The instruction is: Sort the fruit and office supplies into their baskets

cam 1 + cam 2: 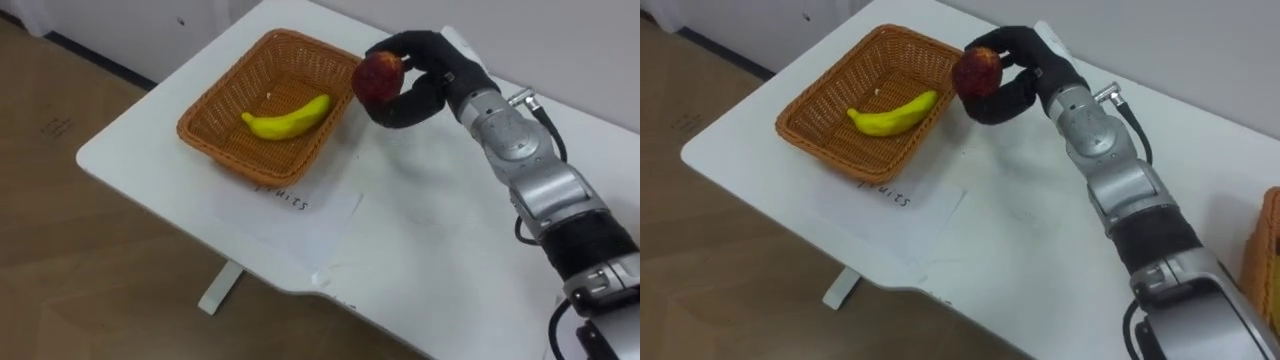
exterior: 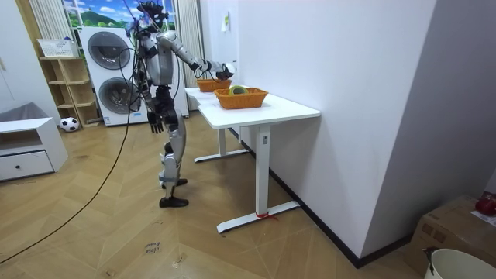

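Observation:
My right hand [image 1: 428,78] is shut on a red apple [image 1: 378,78], its dark fingers curled round it. The apple hangs just beside the right rim of a woven fruit basket [image 1: 215,100], slightly above the white table [image 1: 420,250]. A yellow banana [image 1: 288,118] lies inside that basket. In the room view I stand at the table's far end with the right arm stretched out to the basket [image 2: 208,84]. My left hand [image 2: 157,118] hangs by my side there.
A sheet of paper with a handwritten label [image 1: 290,200] lies under the basket's near side. A second woven basket [image 2: 240,98] holding items stands nearer the table's other end; its edge [image 1: 1270,250] appears at the right. The wall runs along the table's far side.

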Available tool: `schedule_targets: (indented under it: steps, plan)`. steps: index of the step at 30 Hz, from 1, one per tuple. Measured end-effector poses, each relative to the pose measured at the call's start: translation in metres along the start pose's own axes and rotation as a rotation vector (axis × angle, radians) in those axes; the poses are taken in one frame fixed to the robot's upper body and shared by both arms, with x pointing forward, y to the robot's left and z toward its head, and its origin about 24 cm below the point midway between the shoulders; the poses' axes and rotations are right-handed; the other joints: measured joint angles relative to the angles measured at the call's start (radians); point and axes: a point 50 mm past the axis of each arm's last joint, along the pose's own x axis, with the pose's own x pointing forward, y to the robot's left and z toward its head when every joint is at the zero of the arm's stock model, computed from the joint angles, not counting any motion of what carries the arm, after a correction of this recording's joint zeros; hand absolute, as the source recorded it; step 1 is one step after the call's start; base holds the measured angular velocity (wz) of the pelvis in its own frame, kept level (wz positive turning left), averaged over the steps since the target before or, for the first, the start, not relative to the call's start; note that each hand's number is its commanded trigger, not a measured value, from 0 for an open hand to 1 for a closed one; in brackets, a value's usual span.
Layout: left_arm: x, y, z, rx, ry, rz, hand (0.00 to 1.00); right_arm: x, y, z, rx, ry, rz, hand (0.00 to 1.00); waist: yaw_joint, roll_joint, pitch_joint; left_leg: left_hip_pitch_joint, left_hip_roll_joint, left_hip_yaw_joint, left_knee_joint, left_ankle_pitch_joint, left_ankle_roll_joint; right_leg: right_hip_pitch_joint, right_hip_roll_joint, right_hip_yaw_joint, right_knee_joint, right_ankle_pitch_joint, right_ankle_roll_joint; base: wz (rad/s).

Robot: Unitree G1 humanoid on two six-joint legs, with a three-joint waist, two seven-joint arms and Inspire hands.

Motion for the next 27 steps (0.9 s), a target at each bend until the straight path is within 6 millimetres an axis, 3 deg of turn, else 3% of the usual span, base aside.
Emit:
schedule_targets:
  steps: [3,9,27]
  plan:
    - [0.0,0.001,-0.002,-0.022,0.014,0.008,0.0,0.0,0.0,0.008,-0.004,-0.03,0.0,1.0,0.0,0.008,-0.0095,0.015,0.0,0.0,-0.003,0.0,0.0,0.013,0.0,0.001,0.0,0.0,0.0,0.0]
    - [0.0,-0.001,-0.004,-0.044,0.023,0.013,0.0,0.0,0.0,0.023,-0.009,-0.09,0.001,1.0,0.001,0.013,-0.0152,0.042,0.0,-0.005,-0.009,0.0,0.0,0.038,-0.001,0.001,0.001,-0.002,0.004,0.01]
    - [-0.002,-0.002,-0.01,-0.035,0.04,0.002,0.0,0.0,0.007,0.029,-0.032,-0.101,0.018,1.0,0.054,0.008,-0.0119,0.056,-0.004,-0.023,-0.018,0.0,0.0,0.054,0.0,0.0,0.001,-0.003,0.005,0.02]
